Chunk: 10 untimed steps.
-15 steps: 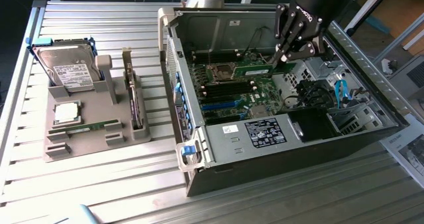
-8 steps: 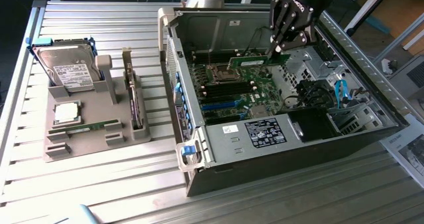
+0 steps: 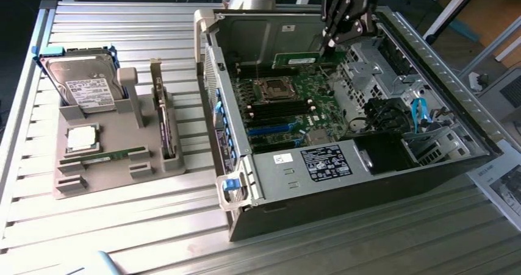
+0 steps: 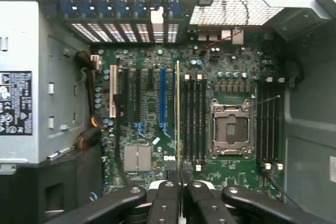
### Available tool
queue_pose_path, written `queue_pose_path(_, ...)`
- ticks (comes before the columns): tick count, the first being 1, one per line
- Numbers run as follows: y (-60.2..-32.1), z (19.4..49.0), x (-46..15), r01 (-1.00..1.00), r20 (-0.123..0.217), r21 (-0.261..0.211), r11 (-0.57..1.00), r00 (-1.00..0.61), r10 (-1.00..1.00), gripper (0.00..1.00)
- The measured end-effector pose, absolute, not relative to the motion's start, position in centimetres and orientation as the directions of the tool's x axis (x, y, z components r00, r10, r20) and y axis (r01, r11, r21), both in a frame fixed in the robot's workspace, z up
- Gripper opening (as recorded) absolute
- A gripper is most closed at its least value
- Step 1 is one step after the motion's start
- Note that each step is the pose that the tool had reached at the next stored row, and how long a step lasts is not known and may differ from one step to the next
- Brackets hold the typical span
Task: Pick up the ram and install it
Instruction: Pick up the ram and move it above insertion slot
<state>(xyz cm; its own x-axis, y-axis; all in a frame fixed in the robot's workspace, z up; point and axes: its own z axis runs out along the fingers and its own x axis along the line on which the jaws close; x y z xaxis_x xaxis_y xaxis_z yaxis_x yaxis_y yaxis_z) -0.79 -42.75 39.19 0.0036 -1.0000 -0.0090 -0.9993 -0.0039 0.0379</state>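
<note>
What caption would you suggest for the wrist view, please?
Pincer shut on the ram stick, held edge-on over the motherboard inside the open computer case.

A small white "DELL" mark [image 4: 169, 158] stood on the green motherboard [image 4: 236, 178]. The black label [image 4: 14, 103] on the power supply carried warning symbols and fine print too small to read; the hard drive's white label [image 3: 91, 92] was equally illegible.

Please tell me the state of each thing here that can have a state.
tool: shut on the ram
ram: held above the motherboard, not in a slot
computer case: open, side panel off
processor socket: empty
hard drive: upright on the tray
</note>
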Motion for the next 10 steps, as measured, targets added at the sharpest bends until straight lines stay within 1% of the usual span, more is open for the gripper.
queue_pose_path(1,-42.18,39.19,-0.79,-0.999,-0.009,0.038,-0.004,0.003,-1.000,0.12)
queue_pose_path(3,-41.89,39.19,-0.78,-0.999,-0.009,0.038,-0.004,0.004,-1.000,0.12)
queue_pose_path(10,-41.87,38.90,-0.79,-0.999,-0.009,0.038,-0.004,0.004,-1.000,0.12)
